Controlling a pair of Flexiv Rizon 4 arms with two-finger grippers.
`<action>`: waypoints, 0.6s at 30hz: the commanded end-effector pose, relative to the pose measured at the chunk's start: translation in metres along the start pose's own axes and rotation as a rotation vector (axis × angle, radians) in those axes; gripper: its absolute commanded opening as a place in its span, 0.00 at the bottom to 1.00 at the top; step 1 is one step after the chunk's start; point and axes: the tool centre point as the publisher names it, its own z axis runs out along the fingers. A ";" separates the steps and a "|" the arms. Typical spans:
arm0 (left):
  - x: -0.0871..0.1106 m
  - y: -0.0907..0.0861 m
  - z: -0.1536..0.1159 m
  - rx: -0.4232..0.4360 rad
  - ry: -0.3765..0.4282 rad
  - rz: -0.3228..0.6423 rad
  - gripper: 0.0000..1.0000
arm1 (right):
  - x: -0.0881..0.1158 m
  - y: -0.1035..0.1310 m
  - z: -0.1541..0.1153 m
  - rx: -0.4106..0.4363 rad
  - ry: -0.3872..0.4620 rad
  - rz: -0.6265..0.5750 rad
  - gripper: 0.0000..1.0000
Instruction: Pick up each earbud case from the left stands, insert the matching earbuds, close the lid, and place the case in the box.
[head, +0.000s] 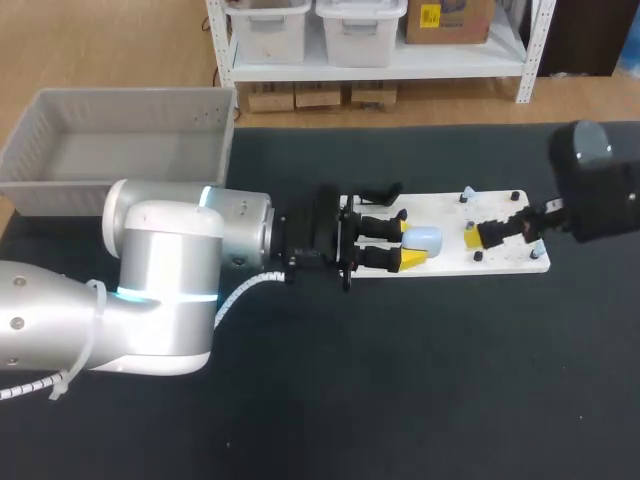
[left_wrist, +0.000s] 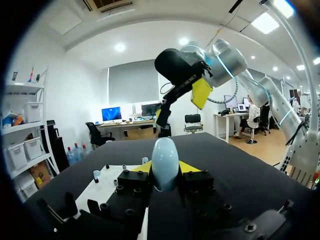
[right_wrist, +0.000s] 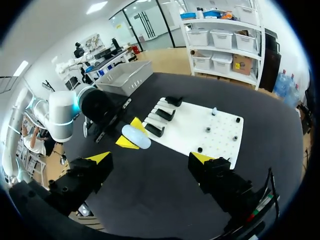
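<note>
As its wrist view alone shows, the right tool (right_wrist: 151, 159) gapes.

**Left arm gripping, right arm spread wide**

The silver-white left arm (head: 160, 270) lies level and reaches past the middle. The left gripper (head: 408, 243) presses its two yellow-tipped fingers against either side of a pale blue, rounded earbud case (head: 424, 238). The black-wristed right arm (head: 598, 190) comes in facing it. The right gripper (right_wrist: 151, 159) has its fingers spread wide apart.
</note>
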 end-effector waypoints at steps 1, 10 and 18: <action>0.001 -0.001 0.000 -0.007 -0.004 0.003 0.00 | 0.007 0.010 0.009 0.026 0.002 0.009 1.00; 0.001 -0.001 0.000 -0.007 -0.004 0.003 0.00 | 0.017 0.029 0.033 0.002 0.052 0.002 1.00; 0.001 -0.001 0.000 -0.007 -0.004 0.003 0.00 | 0.014 0.030 0.046 0.000 0.062 0.004 1.00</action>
